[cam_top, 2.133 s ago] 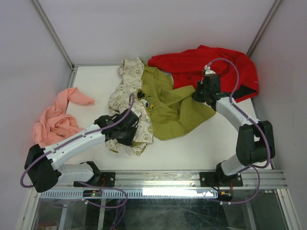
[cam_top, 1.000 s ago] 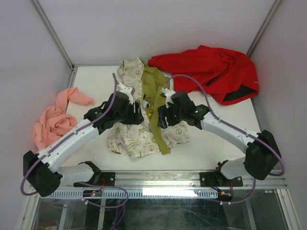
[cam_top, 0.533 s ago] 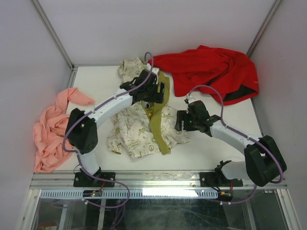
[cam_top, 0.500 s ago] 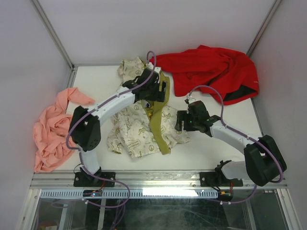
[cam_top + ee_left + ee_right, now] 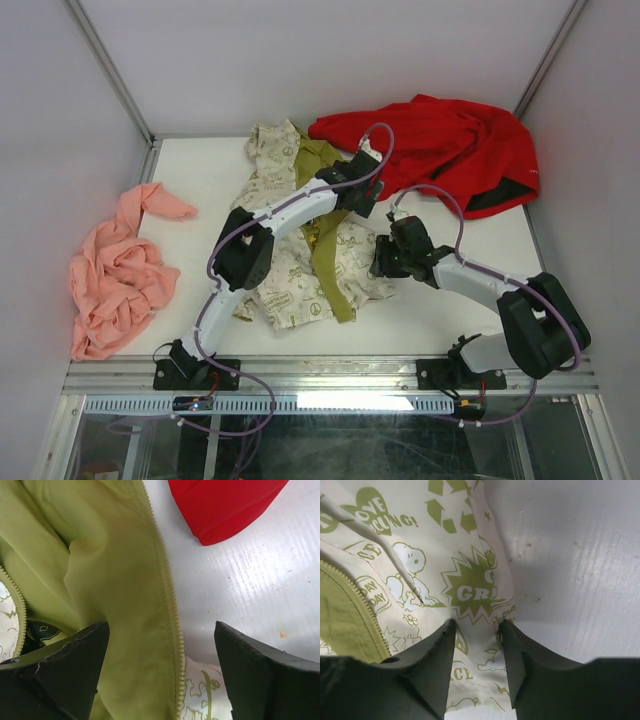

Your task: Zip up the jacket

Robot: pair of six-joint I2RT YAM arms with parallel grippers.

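Observation:
The jacket [image 5: 285, 280] lies in the middle of the table, cream printed panels outward and an olive strip of lining down its centre. My left gripper [image 5: 360, 192] hovers over its upper right part, close to the red garment. In the left wrist view that gripper [image 5: 161, 627] is wide open above the olive lining [image 5: 110, 570], and a line of zipper teeth [image 5: 170, 595] runs between the jaws. My right gripper [image 5: 383, 264] is at the jacket's right hem. Its jaws [image 5: 477, 625] stand half narrowed astride the cream fabric [image 5: 465, 580], both pads touching it, the cloth already drawn into a fold between them.
A plain red garment [image 5: 450, 140] is heaped at the back right, its edge a short way from my left fingers [image 5: 225, 505]. A salmon-pink garment [image 5: 115, 265] lies at the left edge. Bare white table [image 5: 570, 555] lies right of the hem.
The left arm swung from the jacket's left side up and across to its upper right, its jaws spreading wider. The right gripper slid down to the right hem and its jaws narrowed.

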